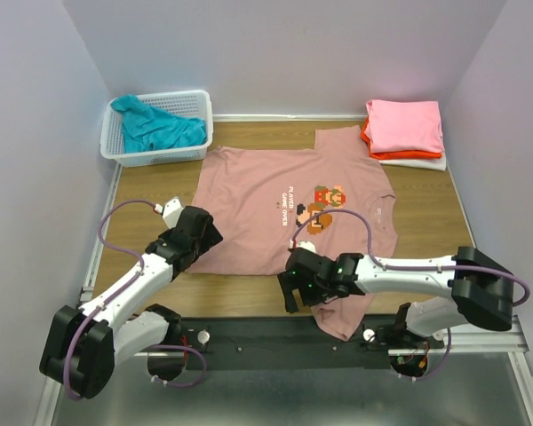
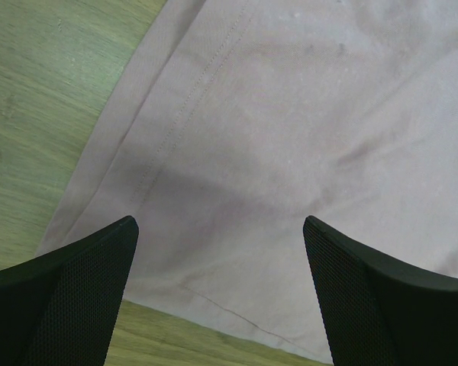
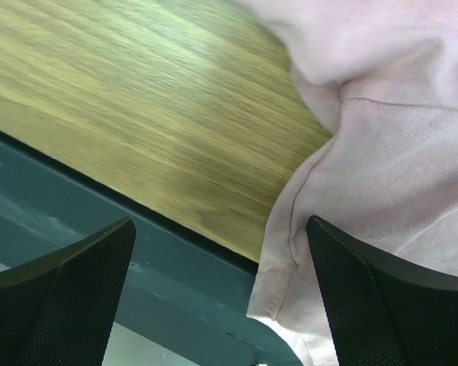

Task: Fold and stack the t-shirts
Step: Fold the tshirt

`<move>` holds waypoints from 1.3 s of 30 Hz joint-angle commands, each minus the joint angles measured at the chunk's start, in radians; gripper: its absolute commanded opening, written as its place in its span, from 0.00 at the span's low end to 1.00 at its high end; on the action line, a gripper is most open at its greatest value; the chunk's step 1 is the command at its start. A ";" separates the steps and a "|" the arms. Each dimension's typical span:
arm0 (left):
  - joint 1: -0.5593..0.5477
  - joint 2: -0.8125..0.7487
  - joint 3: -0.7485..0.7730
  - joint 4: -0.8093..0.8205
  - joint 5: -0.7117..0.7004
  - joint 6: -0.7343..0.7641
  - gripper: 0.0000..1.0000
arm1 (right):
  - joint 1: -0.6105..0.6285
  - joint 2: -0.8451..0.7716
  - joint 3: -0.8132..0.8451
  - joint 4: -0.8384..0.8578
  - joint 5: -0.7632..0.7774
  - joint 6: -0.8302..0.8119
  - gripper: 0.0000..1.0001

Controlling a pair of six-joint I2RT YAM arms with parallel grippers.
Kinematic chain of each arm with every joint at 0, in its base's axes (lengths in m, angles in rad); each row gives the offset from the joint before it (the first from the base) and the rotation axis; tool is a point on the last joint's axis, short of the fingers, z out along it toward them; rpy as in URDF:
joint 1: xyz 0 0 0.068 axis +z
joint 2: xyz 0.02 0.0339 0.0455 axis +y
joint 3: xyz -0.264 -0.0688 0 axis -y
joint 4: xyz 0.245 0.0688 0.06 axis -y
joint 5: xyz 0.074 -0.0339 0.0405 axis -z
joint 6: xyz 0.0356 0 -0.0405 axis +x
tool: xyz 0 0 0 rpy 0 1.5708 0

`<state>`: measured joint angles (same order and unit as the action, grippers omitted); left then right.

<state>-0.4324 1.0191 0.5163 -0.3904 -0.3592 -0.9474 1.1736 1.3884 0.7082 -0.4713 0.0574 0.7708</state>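
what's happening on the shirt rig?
Both arms are at the dusty-pink t-shirt, spread flat and not yet folded. The left end effector is open over its hem corner; the right end effector is open over the near sleeve at the table edge. Neither holds anything. A teal shirt sits in the basket; a folded stack lies far right.

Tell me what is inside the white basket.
A crumpled teal t-shirt lies bunched inside the basket. Anything beneath the shirt is covered and cannot be seen.

Dusty-pink t-shirt spread flat at centre, print up, near sleeve over the table edge. Teal t-shirt crumpled in basket. Bright pink t-shirt on orange t-shirt on white t-shirt, folded, far right.
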 commanded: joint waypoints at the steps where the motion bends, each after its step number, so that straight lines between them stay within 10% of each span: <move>1: 0.000 0.006 0.025 0.012 -0.035 0.006 0.97 | 0.026 0.027 0.022 0.068 -0.024 0.024 1.00; 39: 0.049 0.072 0.060 -0.200 -0.015 -0.221 0.81 | 0.092 -0.333 -0.124 -0.320 -0.100 0.053 1.00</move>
<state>-0.3870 1.1053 0.5114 -0.4995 -0.3576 -1.1194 1.2575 1.0531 0.5888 -0.7609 -0.0494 0.8486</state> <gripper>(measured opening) 0.793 0.997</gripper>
